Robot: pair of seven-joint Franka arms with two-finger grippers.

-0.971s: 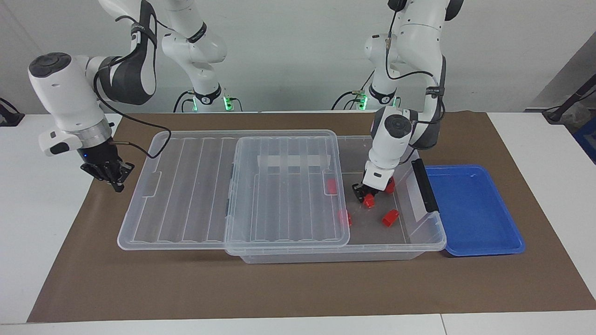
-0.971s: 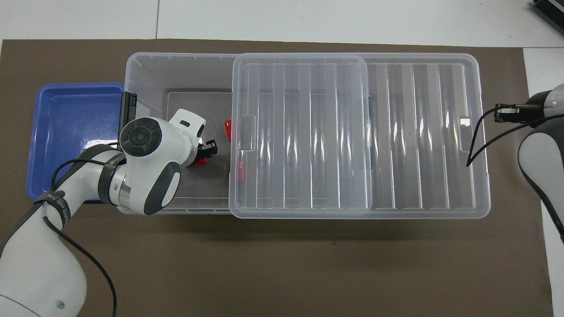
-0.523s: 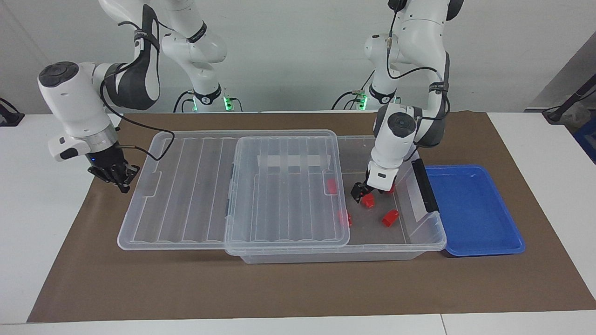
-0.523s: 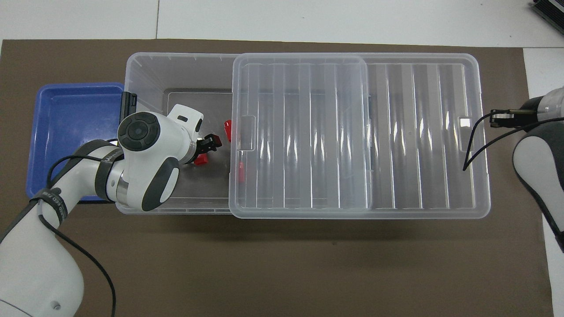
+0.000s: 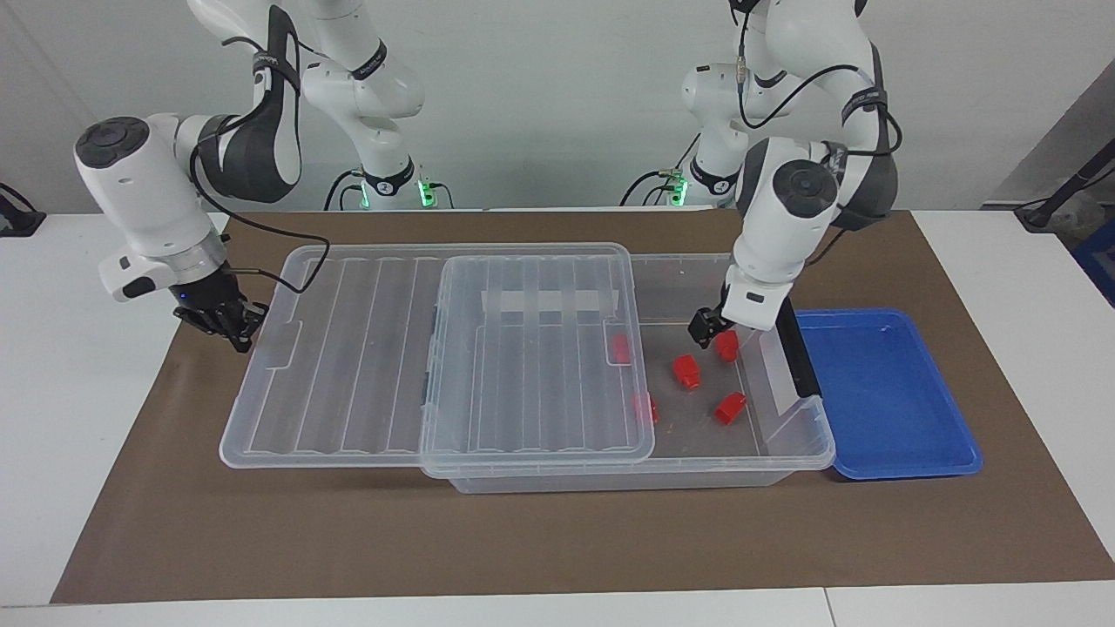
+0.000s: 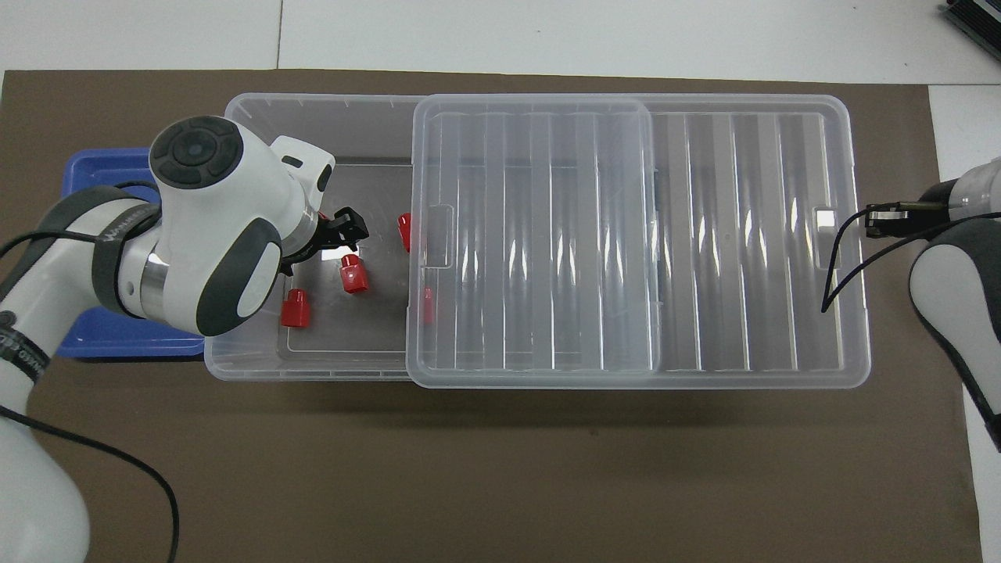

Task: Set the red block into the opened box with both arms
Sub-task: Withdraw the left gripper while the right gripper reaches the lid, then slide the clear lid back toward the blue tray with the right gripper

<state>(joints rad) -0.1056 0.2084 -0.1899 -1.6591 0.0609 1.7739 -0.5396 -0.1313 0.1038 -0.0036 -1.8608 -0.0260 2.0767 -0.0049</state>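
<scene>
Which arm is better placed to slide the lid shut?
Right. The right gripper hangs beside the lid's free end, shut, ready to push it. The left gripper is open above the red blocks in the box.

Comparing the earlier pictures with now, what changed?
The left gripper let go of the small red plastic block, which now lies in the clear plastic box, and rose above it. The shut right gripper drifted toward the ribbed clear lid's end. Box, lid and blue tray stayed.
</scene>
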